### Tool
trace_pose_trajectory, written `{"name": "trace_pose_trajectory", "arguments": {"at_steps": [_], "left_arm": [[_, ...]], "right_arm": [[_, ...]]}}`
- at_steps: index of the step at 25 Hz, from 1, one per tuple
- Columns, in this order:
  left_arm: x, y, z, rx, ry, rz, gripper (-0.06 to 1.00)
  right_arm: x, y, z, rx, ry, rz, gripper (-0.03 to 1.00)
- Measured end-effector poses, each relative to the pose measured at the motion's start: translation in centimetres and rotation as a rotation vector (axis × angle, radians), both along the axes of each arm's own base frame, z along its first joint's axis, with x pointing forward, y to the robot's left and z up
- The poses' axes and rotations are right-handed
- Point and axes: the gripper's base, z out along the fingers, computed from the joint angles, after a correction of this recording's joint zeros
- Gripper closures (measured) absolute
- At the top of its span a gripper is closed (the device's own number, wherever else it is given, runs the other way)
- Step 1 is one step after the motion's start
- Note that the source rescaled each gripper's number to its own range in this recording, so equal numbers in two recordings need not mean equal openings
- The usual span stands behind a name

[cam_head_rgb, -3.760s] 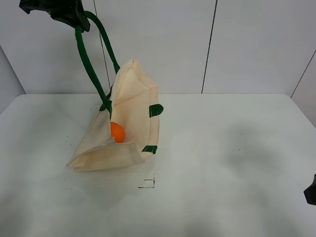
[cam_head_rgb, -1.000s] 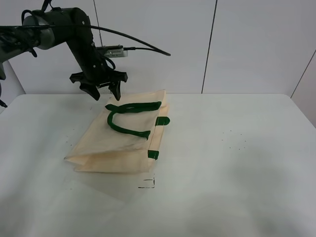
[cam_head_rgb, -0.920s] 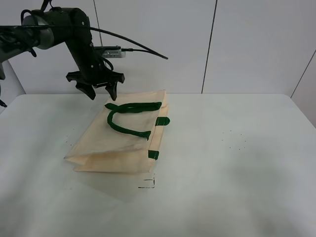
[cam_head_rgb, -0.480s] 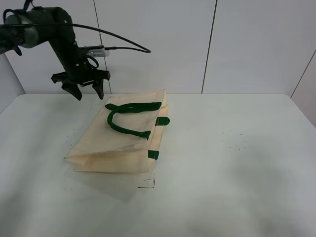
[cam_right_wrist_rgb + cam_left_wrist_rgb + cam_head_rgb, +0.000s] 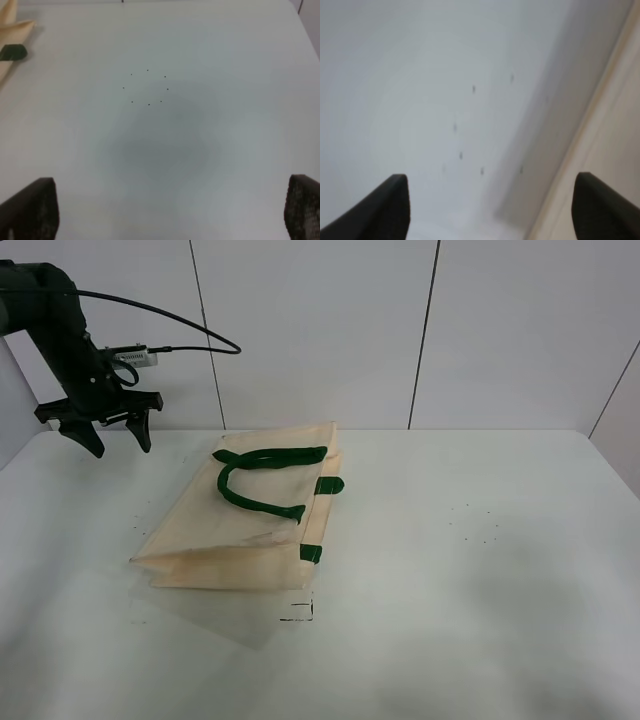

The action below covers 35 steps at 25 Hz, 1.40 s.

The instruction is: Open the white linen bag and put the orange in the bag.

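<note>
The white table [image 5: 480,570] is seen spanning the whole scene, marked by a few small dark specks [image 5: 147,87]. The white linen bag [image 5: 240,525] is laid flat left of the table's middle, its 2 dark green handles [image 5: 258,480] folded across the cloth and green tabs [image 5: 330,485] showing at its right edge. The orange cannot be seen in any view. The left gripper [image 5: 100,430] is held above the table's far left corner, well apart from the bag, its jaws spread wide and empty. The right gripper [image 5: 170,210] is also parted wide over bare table, with nothing held.
</note>
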Motion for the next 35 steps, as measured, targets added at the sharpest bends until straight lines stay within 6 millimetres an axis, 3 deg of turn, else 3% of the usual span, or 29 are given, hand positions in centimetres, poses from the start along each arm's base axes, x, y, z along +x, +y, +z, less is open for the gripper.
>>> {"name": "trace_pose_trajectory", "arguments": {"at_steps": [5, 9, 19, 23, 26, 29, 35], "left_arm": [[-4.1, 0.0, 1.7, 0.000, 0.037, 0.000, 0.13], [-8.6, 0.0, 3.0, 0.000, 0.071, 0.000, 0.13], [-21.6, 0.0, 6.1, 0.001, 0.030, -0.014, 0.13], [-26.5, 0.1, 5.1, 0.007, 0.033, -0.021, 0.13], [-30.1, 0.1, 3.0, 0.009, 0.046, -0.022, 0.13], [-32.7, 0.1, 1.5, 0.010, 0.004, -0.027, 0.13], [-36.4, -0.1, 1.1, 0.007, -0.184, -0.108, 0.13]], "right_arm": [[0.0, 0.0, 0.0, 0.000, 0.000, 0.000, -0.03], [0.0, 0.0, 0.0, 0.000, 0.000, 0.000, -0.03], [0.0, 0.0, 0.0, 0.000, 0.000, 0.000, -0.03], [0.0, 0.0, 0.0, 0.000, 0.000, 0.000, -0.03], [0.0, 0.0, 0.0, 0.000, 0.000, 0.000, -0.03], [0.0, 0.0, 0.0, 0.000, 0.000, 0.000, -0.03], [0.0, 0.0, 0.0, 0.000, 0.000, 0.000, -0.03]]}}
